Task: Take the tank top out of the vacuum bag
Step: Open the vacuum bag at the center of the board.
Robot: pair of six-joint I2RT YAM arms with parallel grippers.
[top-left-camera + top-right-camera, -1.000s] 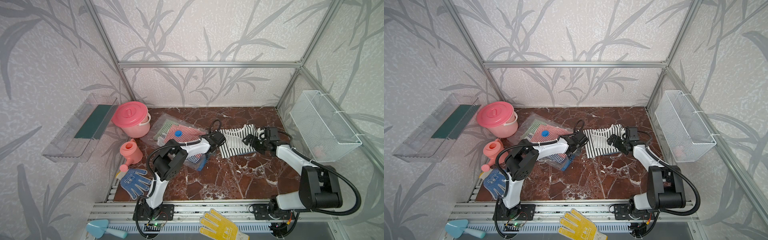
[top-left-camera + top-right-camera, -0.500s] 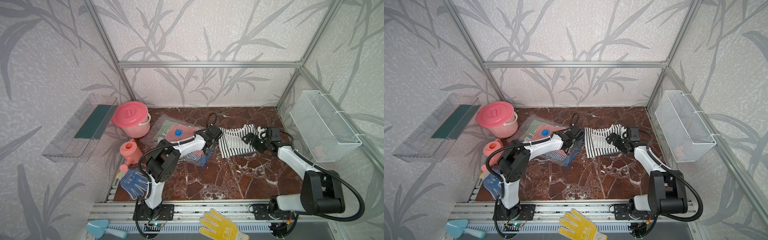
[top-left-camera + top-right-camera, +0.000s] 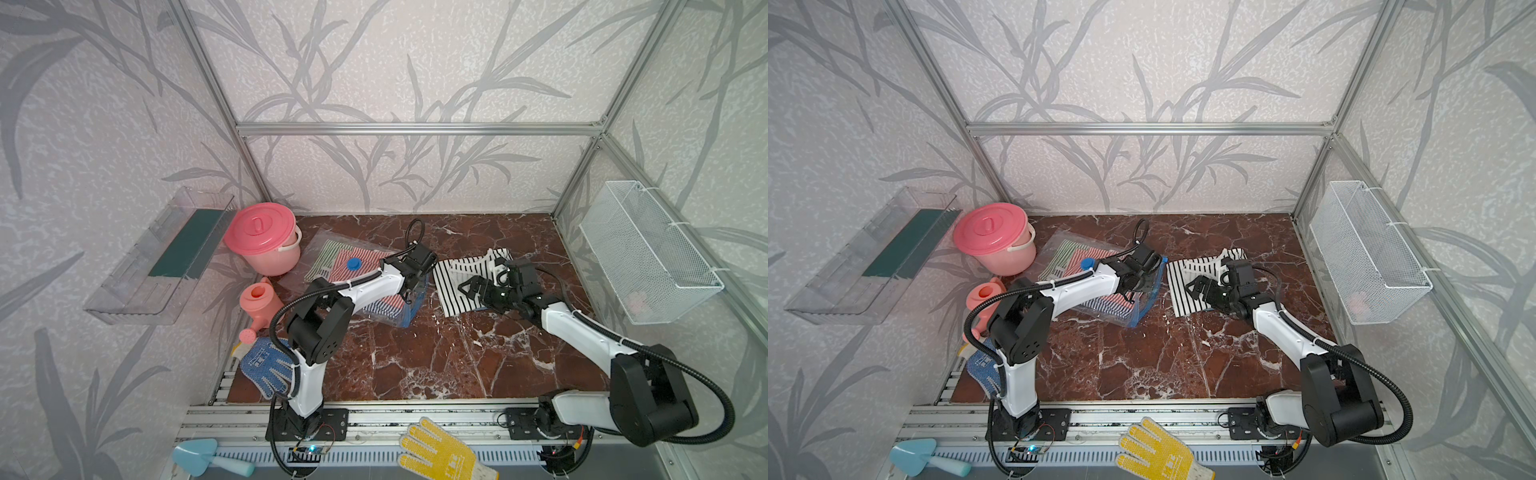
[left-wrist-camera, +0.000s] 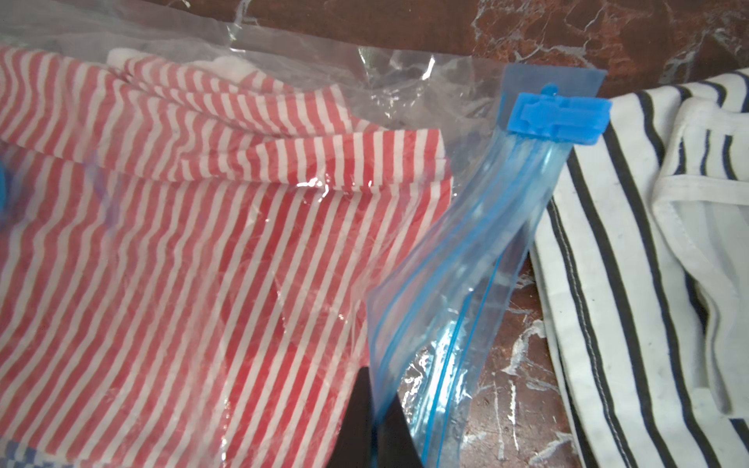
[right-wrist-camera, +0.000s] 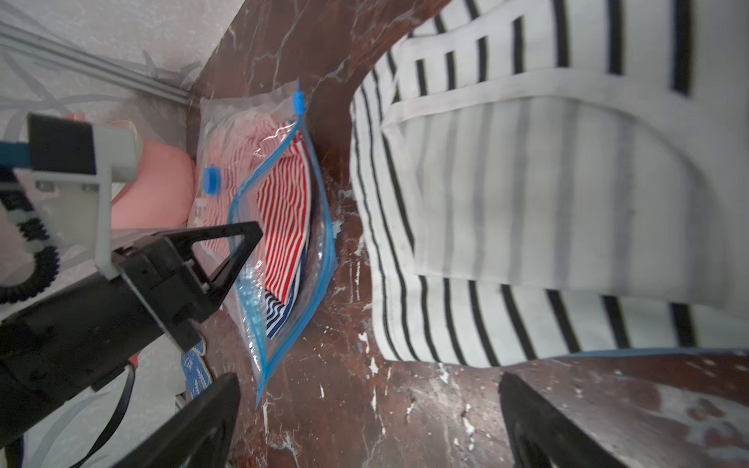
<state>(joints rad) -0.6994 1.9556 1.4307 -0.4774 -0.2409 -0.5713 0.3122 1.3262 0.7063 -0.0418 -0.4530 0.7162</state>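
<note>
The clear vacuum bag (image 3: 328,259) lies left of centre, with its blue valve cap (image 3: 353,263) on top and red, green and blue striped clothes inside. Its mouth gapes in the right wrist view (image 5: 283,210). My left gripper (image 4: 377,389) is shut on the bag's blue zip strip (image 4: 486,243) and holds that edge up off the table. In both top views a black-and-white striped tank top (image 3: 453,299) (image 3: 1183,303) lies flat on the table, outside the bag and just right of its mouth. My right gripper (image 3: 484,282) (image 5: 369,381) hovers open over the tank top's near edge, holding nothing.
A pink lidded bucket (image 3: 262,232) and a pink watering can (image 3: 259,299) stand left of the bag. A blue glove (image 3: 266,365), a yellow glove (image 3: 440,453) and a trowel (image 3: 199,457) lie at the front. A wire basket (image 3: 648,253) hangs on the right wall and a clear shelf (image 3: 166,253) on the left wall.
My left gripper has drawn the bag's zip edge up and a little back. The open right gripper has crept slightly left over the tank top.
</note>
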